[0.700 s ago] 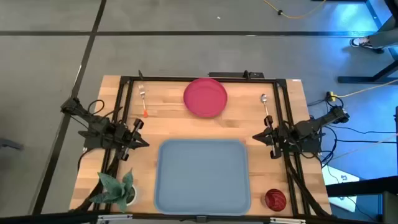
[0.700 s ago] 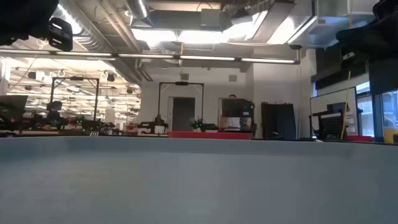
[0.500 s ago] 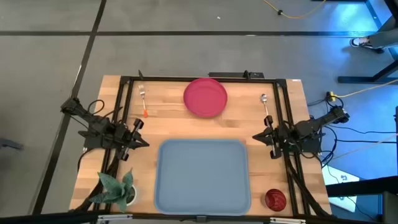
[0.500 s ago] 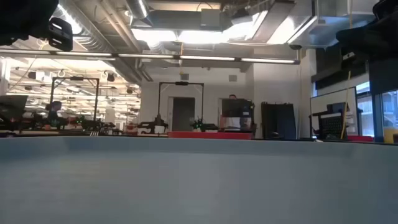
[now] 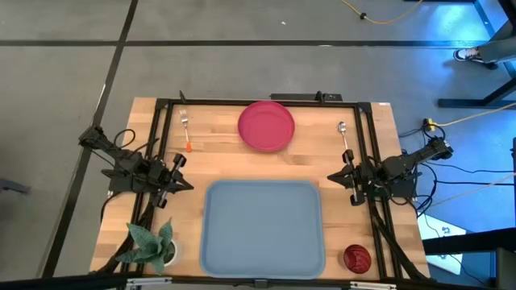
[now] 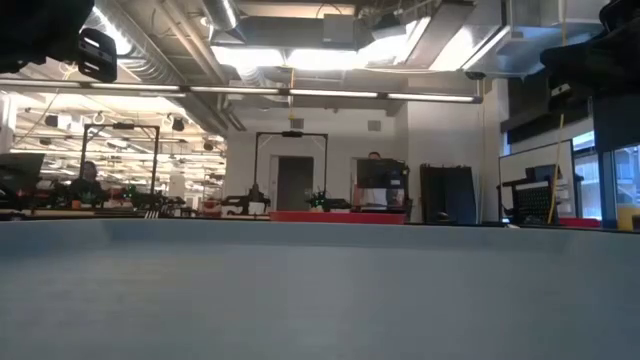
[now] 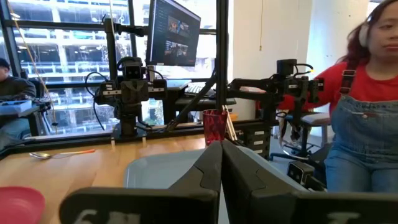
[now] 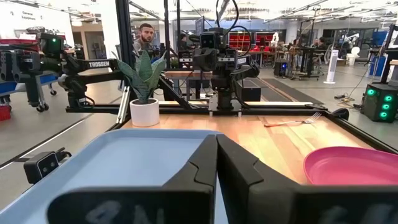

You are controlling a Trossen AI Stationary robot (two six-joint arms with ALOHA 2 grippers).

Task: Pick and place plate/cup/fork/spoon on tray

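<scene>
Nothing has moved since the earlier frame: both grippers, left [image 5: 179, 179] and right [image 5: 340, 176], wait pressed together beside the empty tray [image 5: 262, 228]; approach the plate [image 5: 266, 126] at the table's far edge by its rim.

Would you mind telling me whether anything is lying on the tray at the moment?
Nothing shows on the tray: from above its whole grey-blue surface is bare. The plate, fork, spoon and cup all sit on the wood outside it. Whatever lies under the tray is covered.
</scene>
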